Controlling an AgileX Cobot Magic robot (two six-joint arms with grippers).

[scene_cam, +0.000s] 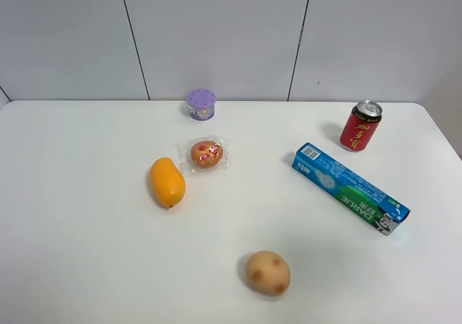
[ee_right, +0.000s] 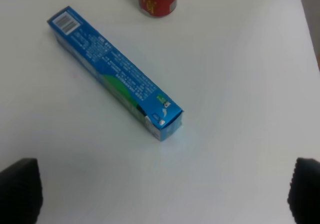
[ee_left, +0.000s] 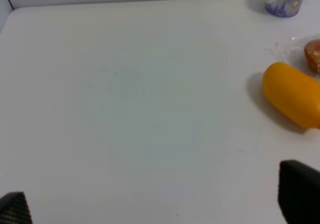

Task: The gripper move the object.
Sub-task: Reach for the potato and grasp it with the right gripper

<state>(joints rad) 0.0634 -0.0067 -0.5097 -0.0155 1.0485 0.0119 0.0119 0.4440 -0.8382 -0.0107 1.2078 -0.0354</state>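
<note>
Broadly, a white table (scene_cam: pixel 86 252) fills the exterior high view, and everything on it lies apart from its neighbours. The blue toothpaste box (scene_cam: pixel 350 188) is the longest thing, lying flat on the right, its barcode end toward the back and its other end toward the front right. The orange mango (scene_cam: pixel 167 182) lies left of centre, its long axis running roughly front to back. The object (scene_cam: pixel 268 272), a tan lump with reddish-brown spots, sits alone near the front edge, a little right of centre, well apart from the mango and the box. It is so nearly round that it points no clear way; at most it stretches faintly from back left to front right. The red can (scene_cam: pixel 360 126) stands upright behind the box. The wrapped cake (scene_cam: pixel 207 154) lies just beside the mango's far end, and the purple tub (scene_cam: pixel 201 104) stands behind it by the wall. The left gripper (ee_left: pixel 155 204) is spread wide over bare table near the mango, with nothing between its fingers (ee_left: pixel 300 189). The right gripper (ee_right: pixel 162 191) is likewise spread wide and empty, above the table just short of the box's near end.
</note>
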